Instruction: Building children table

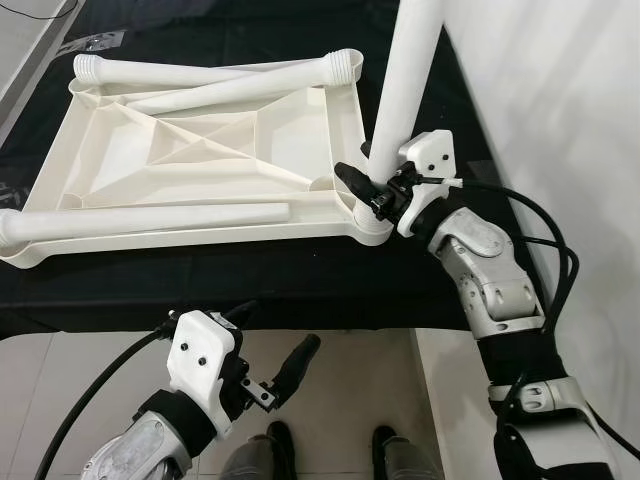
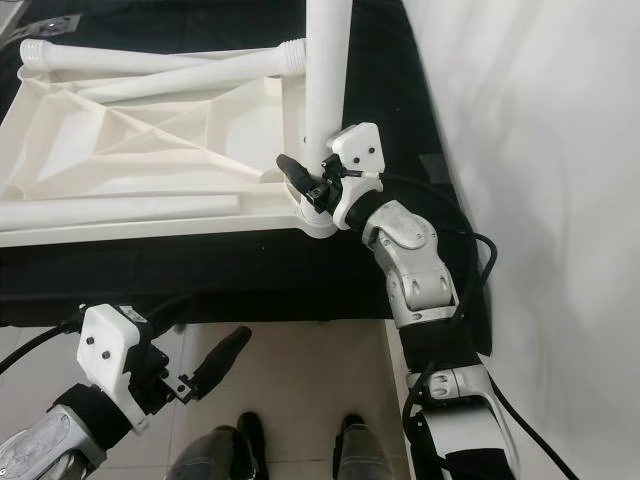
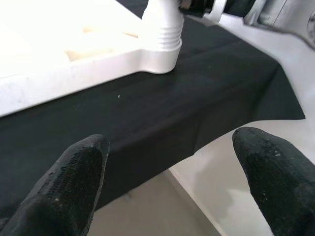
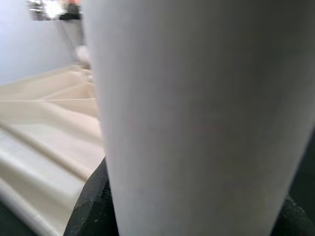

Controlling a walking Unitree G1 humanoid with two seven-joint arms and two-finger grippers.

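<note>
A black cloth (image 1: 300,280) covers the work surface, and on it lies the white plastic tabletop (image 1: 200,170), turned upside down so that its ribbed underside faces up. Three loose table legs (image 1: 215,72) rest across this underside, two near the far edge and one along the near edge. The fourth leg (image 1: 405,80) stands upright in the socket of the near right corner (image 1: 372,228), close to the edge of the cloth.

The right gripper (image 1: 372,192) pinches this upright leg low down, just above the socket, with one black finger on each side of it. The left gripper (image 1: 268,350) hangs in front of the table edge above the tiled floor, and its fingers (image 3: 74,182) are spread apart and hold nothing.

The leg seems to be in the step of seating or screwing into the socket. The risk is that the leg tilts while the gripper turns it, so the thread could catch crooked and jam. Also the tabletop is not held by the left gripper, so a strong push may slide it on the cloth
</note>
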